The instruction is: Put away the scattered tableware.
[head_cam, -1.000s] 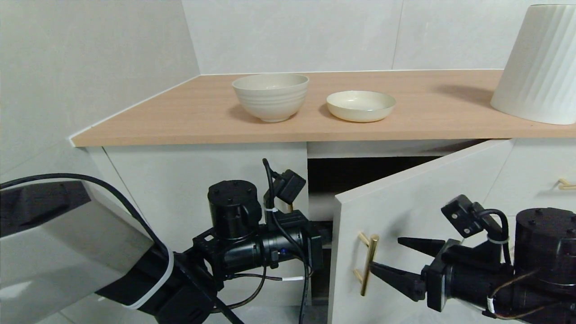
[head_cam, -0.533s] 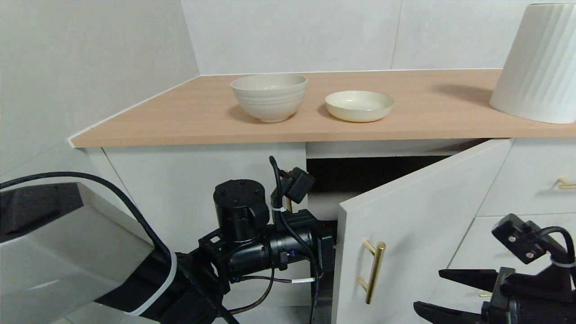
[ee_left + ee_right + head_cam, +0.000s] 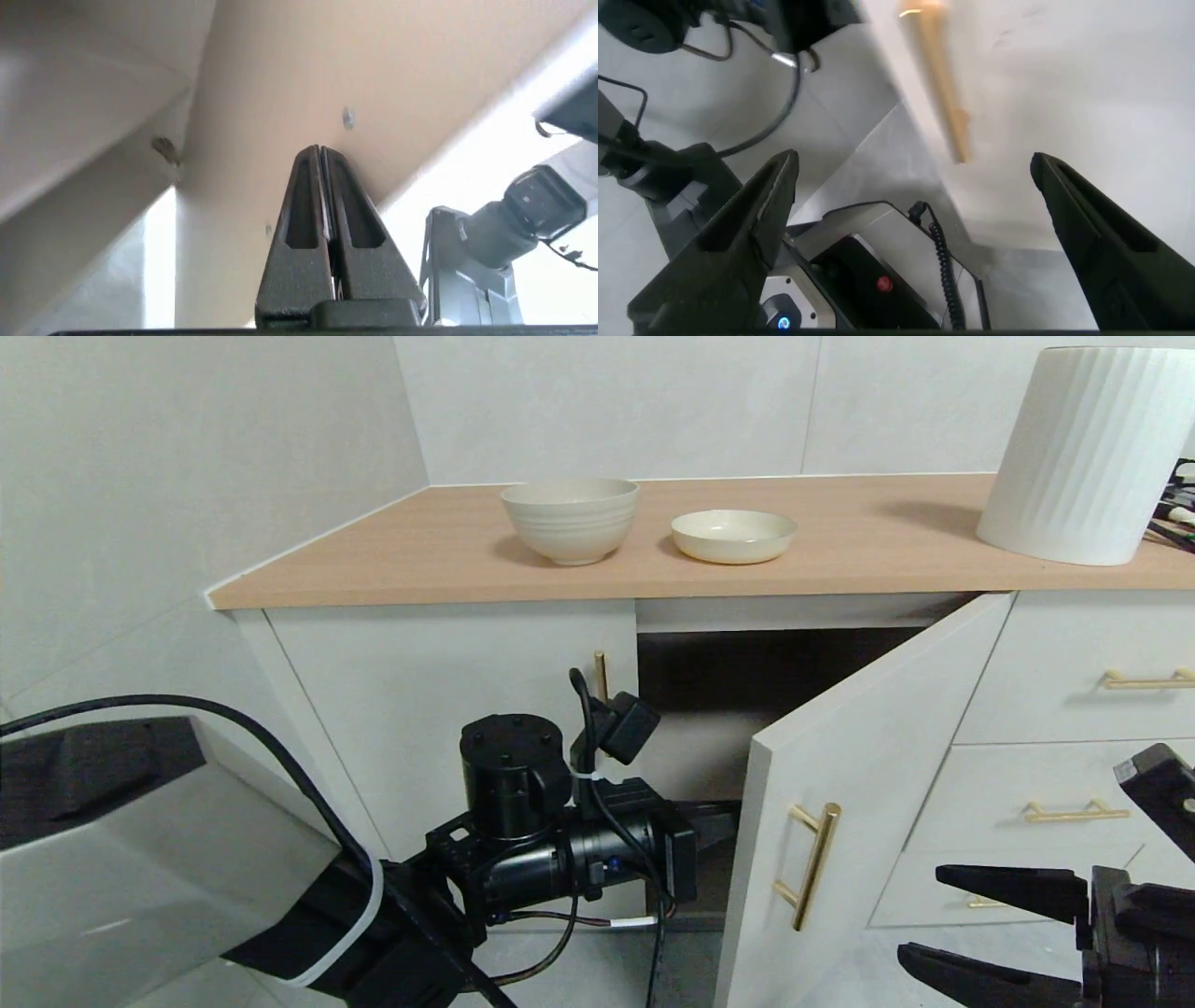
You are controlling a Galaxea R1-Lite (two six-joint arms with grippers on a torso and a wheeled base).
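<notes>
1. Judging from the open cabinet door (image 3: 868,775), the step in hand is probably to push it wider open with the left gripper. The bowl (image 3: 570,520) and the shallow dish (image 3: 734,536) stand side by side on the tabletop (image 3: 420,560), not touching, above the dark cabinet opening (image 3: 747,672).
2. The right gripper (image 3: 920,912) hangs low near the door's brass handle (image 3: 814,864), apart from it. Its fingers are spread wide, so it seems ready to rise first.
3. The left gripper (image 3: 320,149) is low in the opening, behind the door's edge, with its fingers pressed together on nothing. It must open them before any grasp.
4. I would pinch the dish at its near rim, well away from the tall white ribbed container (image 3: 1083,453).
5. Lift straight up, then carry the piece around the door's edge, because hitting the door could tip it.
</notes>
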